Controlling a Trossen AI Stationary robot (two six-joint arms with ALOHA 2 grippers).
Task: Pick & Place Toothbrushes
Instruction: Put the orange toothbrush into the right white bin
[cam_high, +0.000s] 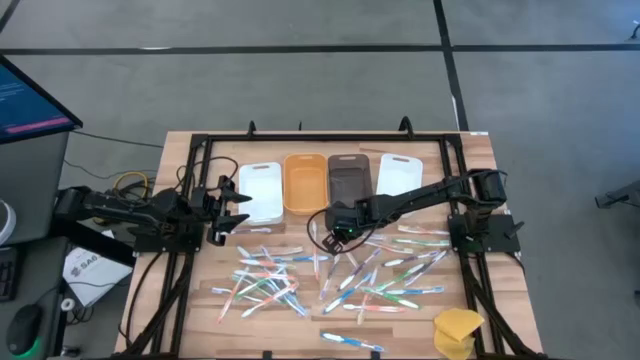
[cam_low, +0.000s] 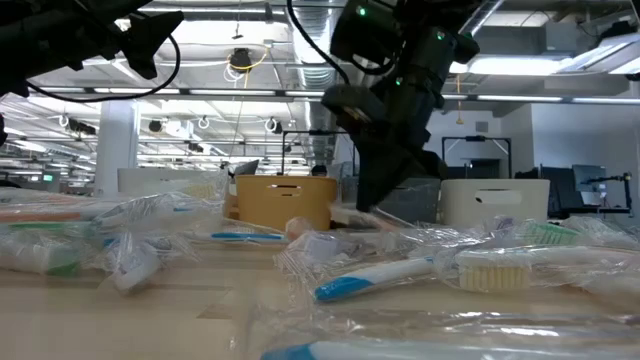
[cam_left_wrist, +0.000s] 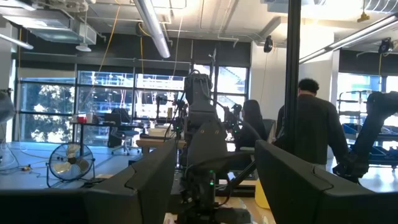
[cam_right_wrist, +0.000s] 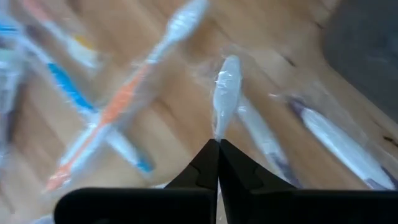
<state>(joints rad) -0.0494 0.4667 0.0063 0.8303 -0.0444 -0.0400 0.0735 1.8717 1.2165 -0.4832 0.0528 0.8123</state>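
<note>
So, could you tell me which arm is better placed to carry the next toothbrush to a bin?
The right. Its gripper is already shut on a wrapped toothbrush over the pile, near the grey bin. The left gripper waits open at the table's left edge, beside the white bin, holding nothing.

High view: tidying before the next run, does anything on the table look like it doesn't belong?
A yellow sponge-like lump sits at the table's near right corner, apart from the scattered toothbrushes and four bins.

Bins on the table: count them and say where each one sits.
4, in one row at the table's far edge, from the left arm's side: white bin, orange bin, dark brown bin, white bin. None looks hidden.
</note>
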